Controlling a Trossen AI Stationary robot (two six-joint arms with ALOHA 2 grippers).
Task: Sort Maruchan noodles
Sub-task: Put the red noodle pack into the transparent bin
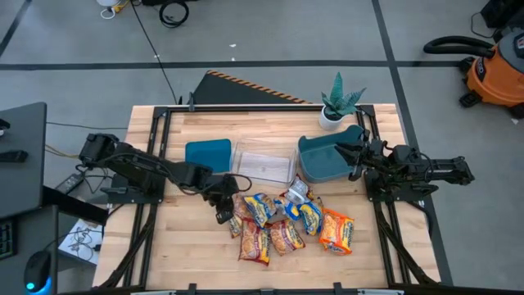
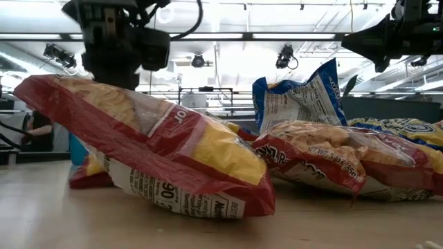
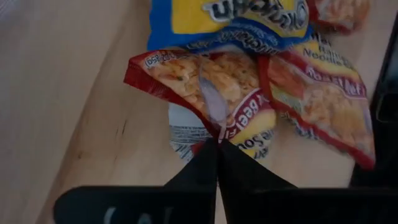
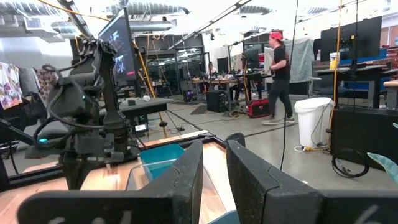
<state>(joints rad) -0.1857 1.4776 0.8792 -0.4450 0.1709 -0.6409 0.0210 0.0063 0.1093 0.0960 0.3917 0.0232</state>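
My left pincer (image 3: pixel 217 144) is clenched on the corner of a red packet (image 3: pixel 214 93), its two fingers (image 3: pixel 249 177) pressed tip to tip with the wrapper edge pinched between them; in the overhead view this pincer (image 1: pixel 227 205) sits at the left edge of the pile of Maruchan noodles (image 1: pixel 286 221), low over the wooden table (image 1: pixel 164 254); in the table-level view the red packet (image 2: pixel 152 149) is tilted, its lower end resting on the wood and its upper end raised toward my left arm.

Beyond the held packet, a blue-and-yellow packet (image 3: pixel 230 22) overlaps its far edge, and a second red packet (image 3: pixel 323 99) lies just beside it; the rest of the pile spreads toward my right side, ending in an orange packet (image 1: pixel 336 231) at the outer edge; all packets lie on the table, in front of the bins, none inside a bin.

Behind the pile stand three bins in a row: a blue bin (image 1: pixel 208 154) on my left, a clear bin (image 1: pixel 264 162) in the middle, a teal bin (image 1: pixel 324 161) on my right.

My right pincer (image 4: pixel 214 165) is released, its fingers (image 4: pixel 252 177) parted with a gap between them; it hovers at the teal bin's right rim (image 1: pixel 354 157), well apart from the packets.

A potted plant (image 1: pixel 337 103) stands at the table's far edge; in the room beyond, a person (image 4: pixel 278 78) is visible.
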